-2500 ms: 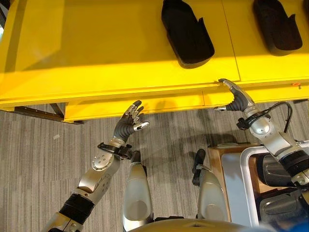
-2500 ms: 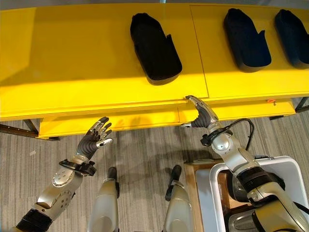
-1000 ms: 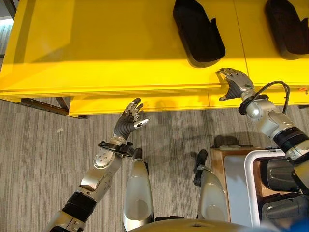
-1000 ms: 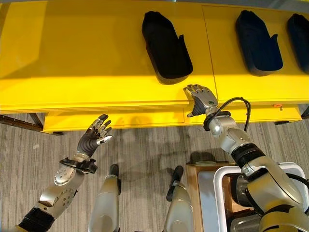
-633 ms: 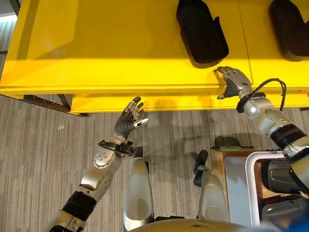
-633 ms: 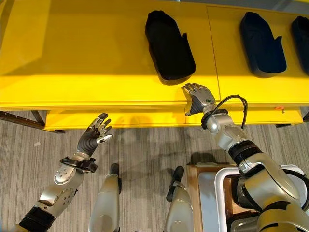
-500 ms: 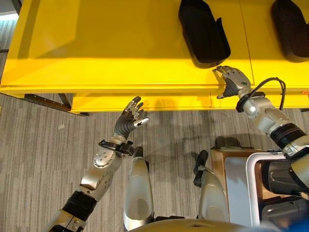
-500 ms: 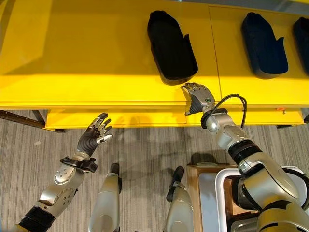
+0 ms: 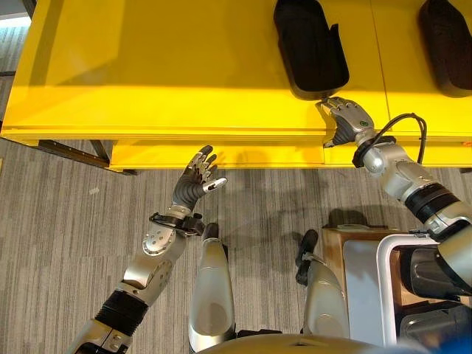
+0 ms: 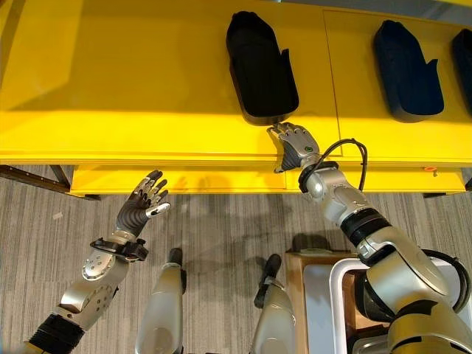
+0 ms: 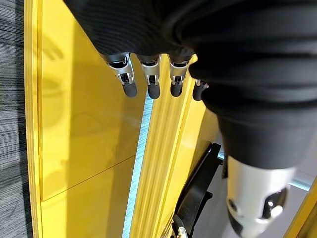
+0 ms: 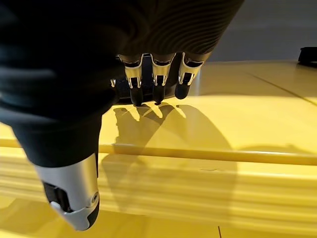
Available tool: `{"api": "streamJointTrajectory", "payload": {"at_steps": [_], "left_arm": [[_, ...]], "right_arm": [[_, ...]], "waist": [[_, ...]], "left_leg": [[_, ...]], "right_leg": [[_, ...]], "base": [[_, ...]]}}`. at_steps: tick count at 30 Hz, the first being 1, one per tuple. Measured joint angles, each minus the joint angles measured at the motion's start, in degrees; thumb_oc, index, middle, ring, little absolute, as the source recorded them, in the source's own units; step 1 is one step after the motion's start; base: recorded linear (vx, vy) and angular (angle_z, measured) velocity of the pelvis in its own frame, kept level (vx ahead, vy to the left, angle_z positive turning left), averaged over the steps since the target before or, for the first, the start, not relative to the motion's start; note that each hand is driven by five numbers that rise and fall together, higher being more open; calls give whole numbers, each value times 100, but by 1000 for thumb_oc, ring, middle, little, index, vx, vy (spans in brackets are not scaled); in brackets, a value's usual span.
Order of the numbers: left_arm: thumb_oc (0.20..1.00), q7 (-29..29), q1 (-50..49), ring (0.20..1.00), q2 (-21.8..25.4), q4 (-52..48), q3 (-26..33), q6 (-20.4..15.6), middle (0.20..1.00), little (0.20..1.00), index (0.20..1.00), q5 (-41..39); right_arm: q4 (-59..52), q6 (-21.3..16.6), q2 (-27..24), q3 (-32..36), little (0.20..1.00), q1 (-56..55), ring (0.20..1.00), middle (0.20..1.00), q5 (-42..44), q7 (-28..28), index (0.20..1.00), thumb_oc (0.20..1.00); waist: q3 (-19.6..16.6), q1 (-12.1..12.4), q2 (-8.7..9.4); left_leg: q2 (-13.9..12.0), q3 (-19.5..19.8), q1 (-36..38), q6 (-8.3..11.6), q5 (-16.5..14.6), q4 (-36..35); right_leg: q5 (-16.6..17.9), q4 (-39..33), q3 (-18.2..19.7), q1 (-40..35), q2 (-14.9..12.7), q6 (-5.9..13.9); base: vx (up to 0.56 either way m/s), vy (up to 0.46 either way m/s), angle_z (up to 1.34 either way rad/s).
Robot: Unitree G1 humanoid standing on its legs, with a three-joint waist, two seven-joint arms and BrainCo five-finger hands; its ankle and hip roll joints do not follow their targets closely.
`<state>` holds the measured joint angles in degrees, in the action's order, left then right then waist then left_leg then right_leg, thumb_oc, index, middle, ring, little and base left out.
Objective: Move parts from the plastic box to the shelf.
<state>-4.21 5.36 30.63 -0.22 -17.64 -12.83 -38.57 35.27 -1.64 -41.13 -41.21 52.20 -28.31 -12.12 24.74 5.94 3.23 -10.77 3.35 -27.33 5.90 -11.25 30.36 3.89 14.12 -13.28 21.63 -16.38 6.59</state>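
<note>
A long yellow shelf (image 9: 147, 81) runs across the far side. Three black moulded parts lie on it: one (image 10: 262, 66) near the middle, another (image 10: 409, 70) to its right, and a third (image 10: 464, 51) at the right edge. My right hand (image 10: 295, 144) lies open over the shelf's front edge, its fingertips (image 12: 156, 91) at the near end of the middle part (image 12: 123, 94). My left hand (image 9: 195, 181) is raised open above the floor, in front of the shelf's lower tier, holding nothing. The pale plastic box (image 9: 387, 273) at the lower right holds dark parts (image 9: 424, 269).
The box rests on a wooden stand (image 9: 332, 243) beside my right side. Grey carpet (image 9: 59, 243) covers the floor in front of the shelf. A lower yellow tier (image 9: 251, 155) juts out under the top board, and a dark frame bar (image 9: 66, 151) shows at the left.
My right hand has turned palm-down and moved left and forward along the shelf edge, up to the middle part's near end. The left hand has stayed raised and open.
</note>
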Motion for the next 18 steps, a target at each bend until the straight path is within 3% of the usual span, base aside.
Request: {"api": "streamJointTrajectory", "payload": {"at_steps": [18], "left_arm": [[1000,-2,-9,1000,1,0,22,-37,1000,1000,1000,-6]], "right_arm": [[116,-3,241,-12,1000,434,1000,1000,230,5,1000,1000]], "waist": [[0,72,-1]], "left_leg": [[24,8,-104,-1,-9,109]], "right_leg": [[4,89,8,104,-27,3]], "base": [[0,0,0]]}}
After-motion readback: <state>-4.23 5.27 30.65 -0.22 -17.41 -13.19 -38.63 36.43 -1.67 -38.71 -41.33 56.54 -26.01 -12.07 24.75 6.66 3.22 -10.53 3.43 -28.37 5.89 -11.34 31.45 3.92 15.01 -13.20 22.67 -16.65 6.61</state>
